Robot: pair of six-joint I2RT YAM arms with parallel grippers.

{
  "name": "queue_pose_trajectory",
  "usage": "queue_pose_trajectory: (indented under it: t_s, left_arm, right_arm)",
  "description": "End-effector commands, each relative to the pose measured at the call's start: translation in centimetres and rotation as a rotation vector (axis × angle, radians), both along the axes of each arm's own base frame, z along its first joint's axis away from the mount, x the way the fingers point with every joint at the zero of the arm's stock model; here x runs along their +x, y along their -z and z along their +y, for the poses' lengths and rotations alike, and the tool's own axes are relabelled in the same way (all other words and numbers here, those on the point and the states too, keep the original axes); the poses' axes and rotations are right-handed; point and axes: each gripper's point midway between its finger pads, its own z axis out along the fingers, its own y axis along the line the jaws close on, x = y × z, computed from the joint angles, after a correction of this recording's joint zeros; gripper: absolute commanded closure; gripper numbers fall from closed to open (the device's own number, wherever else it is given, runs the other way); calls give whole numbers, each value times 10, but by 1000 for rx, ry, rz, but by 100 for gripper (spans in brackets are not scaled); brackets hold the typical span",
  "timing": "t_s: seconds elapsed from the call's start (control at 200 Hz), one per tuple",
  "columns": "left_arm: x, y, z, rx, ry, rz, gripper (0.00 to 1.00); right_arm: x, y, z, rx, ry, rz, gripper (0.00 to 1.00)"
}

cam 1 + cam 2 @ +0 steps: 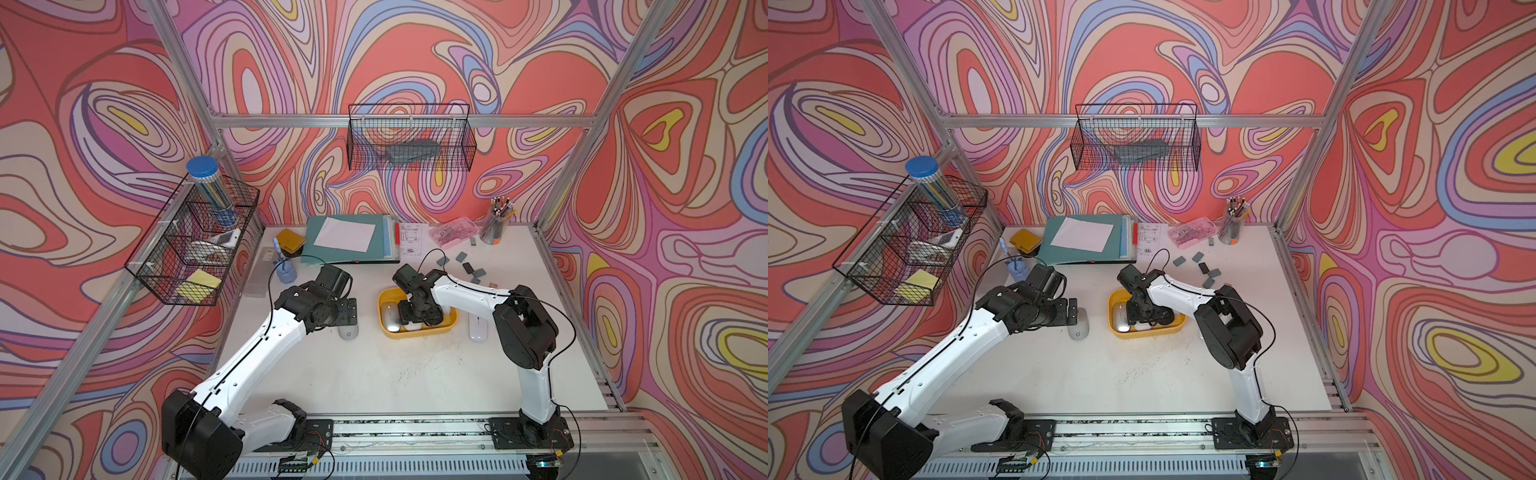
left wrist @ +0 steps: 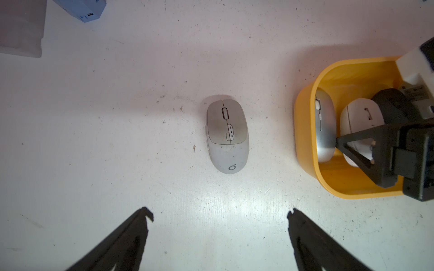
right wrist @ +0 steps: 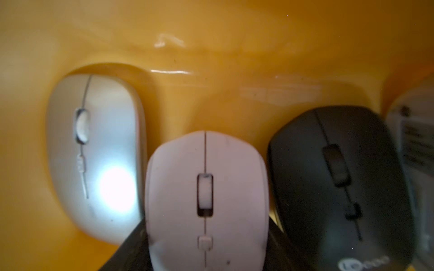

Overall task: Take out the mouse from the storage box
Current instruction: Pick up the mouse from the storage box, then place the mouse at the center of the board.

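Three mice side by side in yellow storage box (image 1: 415,335), middle of table (image 1: 374,374).
White mouse (image 3: 206,187) at centre of the row, low inside the box, between silver mouse (image 3: 94,152) and black mouse (image 3: 338,187); pinched on both flanks by right gripper (image 3: 205,232), closed snug against its sides. Beside the box, left gripper (image 2: 220,213) spread wide, holding nothing, above grey mouse (image 2: 226,133) lying flat on the table.

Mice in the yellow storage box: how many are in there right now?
3 for certain, side by side: silver mouse, white mouse clasped by the right gripper, black mouse. A pale labelled thing beyond the black one may be a fourth, mostly out of view.
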Motion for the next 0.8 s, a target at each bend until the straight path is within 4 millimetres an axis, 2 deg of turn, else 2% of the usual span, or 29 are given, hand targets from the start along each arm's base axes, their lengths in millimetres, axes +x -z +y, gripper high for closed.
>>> queue_pose_trajectory:
  t_s: [0.0, 0.285, 0.416, 0.481, 0.506, 0.586, 0.686, 0.796]
  left_arm:
    - [1, -14, -2, -25, 14, -33, 3]
    - [2, -16, -6, -46, 29, -34, 3]
    - [0, -15, -9, -58, 37, -24, 3]
    - [0, -15, -10, -64, 39, -24, 3]
    - [0, -16, -11, -68, 42, -24, 3]
    - [0, -16, -12, -79, 45, -23, 3]
    - [-2, -16, -14, -89, 48, -20, 3]
    - [-4, -16, -15, -98, 50, -17, 4]
  right_arm:
    - [20, -44, 12, 62, 10, -121, 57]
    - [23, -69, 1, 46, 36, -180, 57]
    - [15, -90, -17, 19, 72, -212, 58]
    - [5, -95, -31, -4, 92, -212, 57]
    - [1, -106, -37, 4, 102, -229, 58]
    - [-16, -110, -56, -10, 135, -224, 58]
    - [-42, -106, -73, -9, 167, -188, 58]
    - [-76, -86, -88, -28, 195, -123, 57]
